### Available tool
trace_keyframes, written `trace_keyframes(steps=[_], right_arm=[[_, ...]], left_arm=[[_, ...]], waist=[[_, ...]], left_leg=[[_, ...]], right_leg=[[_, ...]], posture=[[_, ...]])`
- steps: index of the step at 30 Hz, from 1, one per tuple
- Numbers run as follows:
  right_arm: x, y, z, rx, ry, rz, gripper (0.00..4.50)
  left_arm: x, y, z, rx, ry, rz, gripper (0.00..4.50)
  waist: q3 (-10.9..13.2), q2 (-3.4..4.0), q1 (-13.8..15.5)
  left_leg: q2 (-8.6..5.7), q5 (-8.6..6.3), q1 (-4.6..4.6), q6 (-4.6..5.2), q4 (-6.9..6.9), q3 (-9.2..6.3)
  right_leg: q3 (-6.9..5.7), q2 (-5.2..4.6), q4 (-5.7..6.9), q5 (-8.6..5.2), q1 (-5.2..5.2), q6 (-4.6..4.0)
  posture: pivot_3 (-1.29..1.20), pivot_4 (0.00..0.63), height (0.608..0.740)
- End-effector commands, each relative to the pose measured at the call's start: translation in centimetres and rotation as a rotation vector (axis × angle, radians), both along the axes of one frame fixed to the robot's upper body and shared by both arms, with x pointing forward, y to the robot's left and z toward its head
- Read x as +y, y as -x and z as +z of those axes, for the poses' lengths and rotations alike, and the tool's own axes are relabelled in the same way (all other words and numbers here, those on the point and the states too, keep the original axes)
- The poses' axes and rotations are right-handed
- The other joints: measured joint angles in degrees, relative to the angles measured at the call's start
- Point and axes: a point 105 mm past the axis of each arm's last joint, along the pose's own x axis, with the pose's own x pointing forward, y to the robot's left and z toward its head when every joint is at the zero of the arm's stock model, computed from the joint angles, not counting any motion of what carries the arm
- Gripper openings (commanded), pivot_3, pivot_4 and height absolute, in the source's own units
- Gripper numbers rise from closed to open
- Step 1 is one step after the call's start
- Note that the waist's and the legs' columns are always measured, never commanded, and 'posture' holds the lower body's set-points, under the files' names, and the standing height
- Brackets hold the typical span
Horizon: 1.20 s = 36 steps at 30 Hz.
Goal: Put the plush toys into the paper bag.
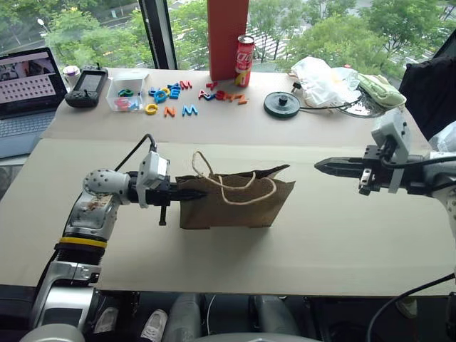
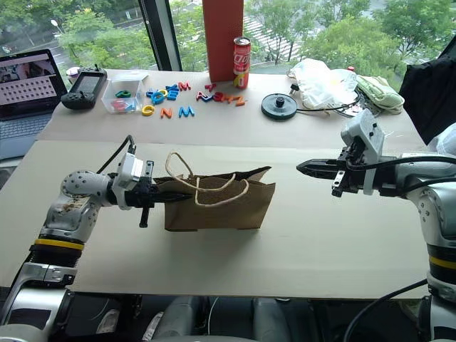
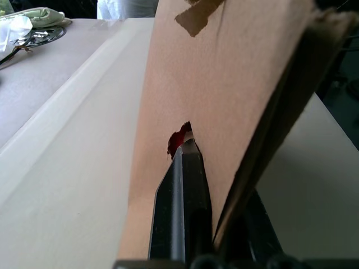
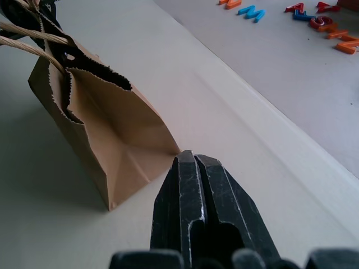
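The brown paper bag (image 1: 235,204) stands upright mid-table, its mouth partly folded and its twine handles (image 1: 246,189) draped over the top. My left gripper (image 1: 199,194) is shut on the bag's left edge, with the paper wall (image 3: 224,95) pinched between its fingers (image 3: 182,202). A small red patch (image 3: 177,140) shows at a tear in that wall; I cannot tell what it is. My right gripper (image 1: 320,165) hovers to the bag's right, apart from it, shut and holding nothing, pointing at the bag's side gusset (image 4: 120,140). The plush toys are hidden.
Along the table's back are a laptop (image 1: 25,85), a black controller (image 1: 87,87), a clear box (image 1: 128,92), coloured plastic letters (image 1: 178,96), a red can (image 1: 244,60), a black disc (image 1: 281,104), a white plastic bag (image 1: 324,80) and a pale green cloth bundle (image 1: 381,89).
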Motion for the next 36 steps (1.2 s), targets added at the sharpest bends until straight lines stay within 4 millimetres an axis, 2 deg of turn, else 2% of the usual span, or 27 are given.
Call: trace_keyframes(steps=[1,2,4,5,9,13,18,24,28,31,36], right_arm=[[0.5,0.8,1.1,-0.040,0.012,0.058,0.00],[0.5,0.9,1.1,-0.036,0.013,0.063,0.00],[0.5,0.9,1.0,-0.035,0.013,0.065,0.00],[0.5,0.9,1.0,-0.034,0.013,0.065,0.00],[0.6,1.0,1.0,-0.030,0.015,0.073,0.00],[0.9,1.1,1.0,-0.031,0.018,0.094,0.00],[1.1,1.2,1.1,-0.038,0.022,0.109,0.00],[1.1,1.4,1.6,-0.052,0.029,0.122,0.00],[1.6,1.5,2.3,-0.072,0.006,0.149,0.00],[1.9,1.6,2.6,-0.079,-0.006,0.163,0.00],[2.2,1.6,2.4,-0.074,-0.008,0.172,0.00]], left_arm=[[-0.1,0.2,0.5,-0.027,-0.004,-0.027,0.03],[-0.1,0.2,0.4,-0.026,-0.006,-0.028,0.03],[-0.1,0.1,0.4,-0.026,-0.007,-0.021,0.58],[-0.1,0.0,0.4,-0.020,-0.010,-0.016,0.71],[0.3,-0.2,0.9,-0.021,-0.024,0.000,2.14],[1.5,0.2,2.7,0.011,-0.039,0.031,3.56],[2.6,1.4,4.7,0.078,-0.037,0.056,3.56],[4.6,3.8,9.2,0.183,-0.017,0.082,3.56],[6.1,3.9,11.2,0.190,0.008,0.139,3.56],[6.7,3.5,11.9,0.180,0.028,0.180,3.56],[6.6,3.4,12.1,0.165,0.047,0.186,3.56]], waist=[[0.00,0.00,-0.04],[0.00,0.00,-0.03],[0.00,0.00,0.01],[0.00,0.00,0.04],[0.00,0.00,0.15],[0.00,0.00,0.07],[0.00,0.01,-0.03],[0.02,0.01,-0.13],[0.02,0.02,-0.19],[0.02,0.02,-0.15],[0.02,0.02,0.06]], left_leg=[[0.01,0.00,-0.01,0.00,0.00,0.00],[0.01,0.00,0.00,0.00,0.00,-0.01],[0.01,0.00,0.00,0.00,0.00,-0.01],[0.01,0.00,0.00,0.00,0.00,-0.02],[0.00,0.00,0.00,0.00,0.02,-0.02],[0.02,0.00,-0.01,0.00,0.02,-0.03],[0.03,0.00,0.01,0.00,0.01,-0.03],[0.04,0.00,0.01,0.00,0.01,-0.04],[0.04,0.00,0.06,0.00,0.00,-0.02],[0.03,0.00,0.08,0.00,0.01,-0.01],[0.02,0.00,0.04,-0.01,0.01,0.01]], right_leg=[[0.00,0.01,0.00,0.00,0.00,0.00],[0.00,0.01,0.01,0.00,0.00,0.00],[0.00,0.01,0.01,0.00,0.00,0.00],[-0.01,0.01,0.01,0.00,0.01,0.00],[0.00,0.00,0.01,0.00,0.01,0.00],[-0.01,0.01,0.02,0.00,0.00,0.00],[-0.01,0.01,0.04,-0.01,-0.01,0.01],[-0.02,0.02,0.05,-0.02,-0.02,0.03],[-0.01,0.01,0.07,-0.04,-0.01,0.03],[-0.01,0.01,0.08,-0.04,0.01,0.02],[-0.02,0.00,0.05,-0.04,0.00,0.02]], posture=[[0.00,0.150,0.739],[0.00,0.150,0.739],[0.00,0.150,0.739],[0.00,0.150,0.739],[0.00,0.150,0.739],[0.00,0.150,0.739],[0.00,0.150,0.739],[0.00,0.150,0.739],[0.00,0.150,0.739],[0.00,0.150,0.739],[0.00,0.150,0.739]])
